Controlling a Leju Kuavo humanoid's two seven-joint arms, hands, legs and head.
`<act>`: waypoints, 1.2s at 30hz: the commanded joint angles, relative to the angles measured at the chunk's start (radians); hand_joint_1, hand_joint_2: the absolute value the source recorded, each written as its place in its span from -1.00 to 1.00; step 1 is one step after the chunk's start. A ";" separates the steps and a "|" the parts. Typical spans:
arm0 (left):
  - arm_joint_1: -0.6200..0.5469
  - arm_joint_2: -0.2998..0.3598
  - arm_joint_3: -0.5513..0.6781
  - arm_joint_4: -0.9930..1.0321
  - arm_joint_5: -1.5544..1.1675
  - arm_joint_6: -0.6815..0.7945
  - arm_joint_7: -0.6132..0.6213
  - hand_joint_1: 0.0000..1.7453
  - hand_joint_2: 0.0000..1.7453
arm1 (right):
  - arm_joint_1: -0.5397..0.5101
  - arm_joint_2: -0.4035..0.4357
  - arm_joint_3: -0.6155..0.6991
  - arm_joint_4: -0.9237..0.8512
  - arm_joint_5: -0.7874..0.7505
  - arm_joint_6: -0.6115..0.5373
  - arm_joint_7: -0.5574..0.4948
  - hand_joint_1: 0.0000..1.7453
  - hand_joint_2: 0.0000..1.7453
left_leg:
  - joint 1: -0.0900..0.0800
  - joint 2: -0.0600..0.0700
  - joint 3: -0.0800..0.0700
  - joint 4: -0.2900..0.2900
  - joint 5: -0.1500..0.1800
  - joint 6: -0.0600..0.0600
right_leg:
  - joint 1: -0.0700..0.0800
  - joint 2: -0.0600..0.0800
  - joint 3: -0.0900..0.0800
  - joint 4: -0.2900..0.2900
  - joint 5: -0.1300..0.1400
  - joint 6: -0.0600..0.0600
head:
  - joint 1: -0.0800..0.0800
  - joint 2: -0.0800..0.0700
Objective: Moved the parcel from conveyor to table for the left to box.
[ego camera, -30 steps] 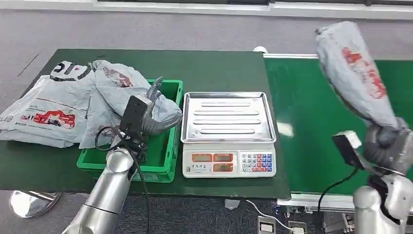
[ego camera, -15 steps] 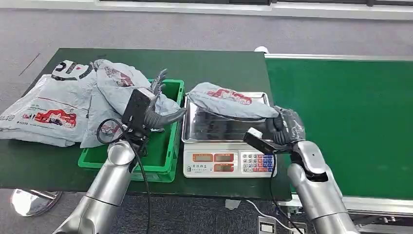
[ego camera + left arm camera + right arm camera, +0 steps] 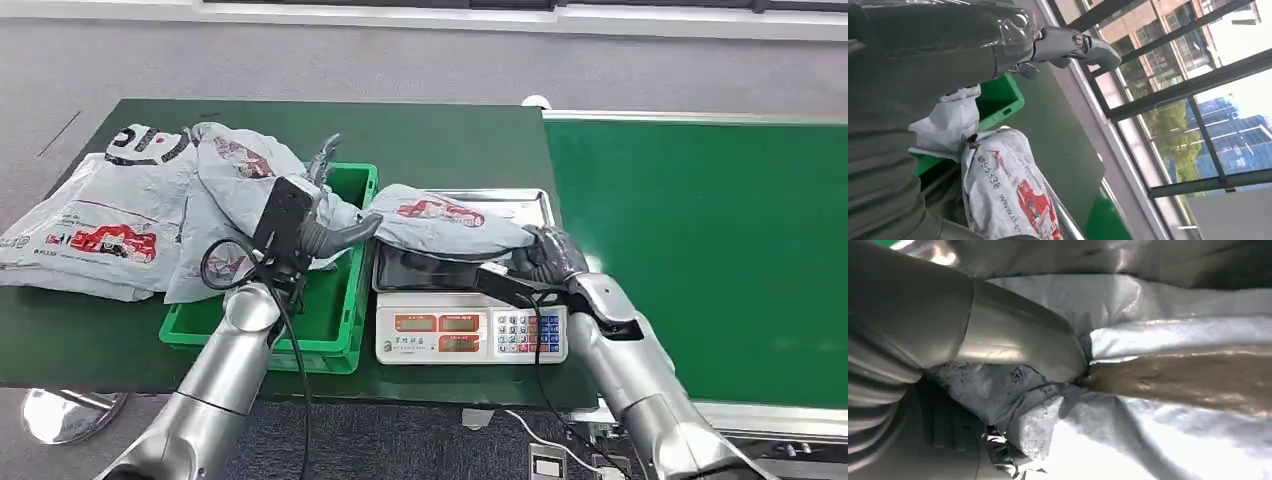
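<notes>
Parcel reaches the scale, within the left hand's range

The right hand [image 3: 548, 256] grips the grey plastic mailer parcel [image 3: 440, 222], now lying lower across the steel-topped weighing scale [image 3: 466, 300], its end nearer the green plastic crate [image 3: 345, 305] at nine o'clock than half a second ago. The left hand [image 3: 322, 215], holding nothing and fingers spread, hovers over the crate.

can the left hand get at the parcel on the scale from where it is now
Probably yes. The left hand hangs over the green bin with its thumb right beside the near end of the parcel, and nothing stands between them. The right hand grips the far end.
</notes>
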 commanded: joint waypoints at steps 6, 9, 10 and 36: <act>-0.058 0.017 -0.075 0.086 -0.005 0.013 -0.003 -1.00 1.00 | -0.145 0.071 0.089 0.244 -0.001 -0.120 -0.064 1.00 1.00 | 0.001 0.001 0.002 0.000 -0.001 -0.001 | 0.001 0.002 0.002 -0.001 0.000 -0.001 | 0.000 0.000; -0.069 0.008 -0.087 0.102 -0.003 0.018 -0.014 -1.00 1.00 | -0.161 0.082 0.131 0.232 0.032 -0.216 -0.069 1.00 1.00 | 0.001 0.003 0.003 0.000 -0.001 -0.001 | 0.001 0.004 0.002 -0.001 0.000 -0.001 | 0.000 0.000; -0.071 0.007 -0.090 0.104 -0.003 0.020 -0.015 -1.00 1.00 | -0.160 0.083 0.140 0.227 0.042 -0.232 -0.063 1.00 1.00 | 0.001 0.004 0.004 -0.001 -0.001 -0.001 | 0.001 0.004 0.003 -0.002 0.000 -0.002 | 0.000 0.000; -0.237 -0.062 -0.160 0.287 -0.081 0.081 0.011 -1.00 1.00 | 0.088 0.005 -0.016 -0.348 -0.645 0.030 -0.238 -1.00 1.00 | 0.002 -0.002 0.003 -0.001 0.000 -0.001 | 0.002 -0.001 0.003 -0.003 -0.001 -0.001 | 0.000 0.000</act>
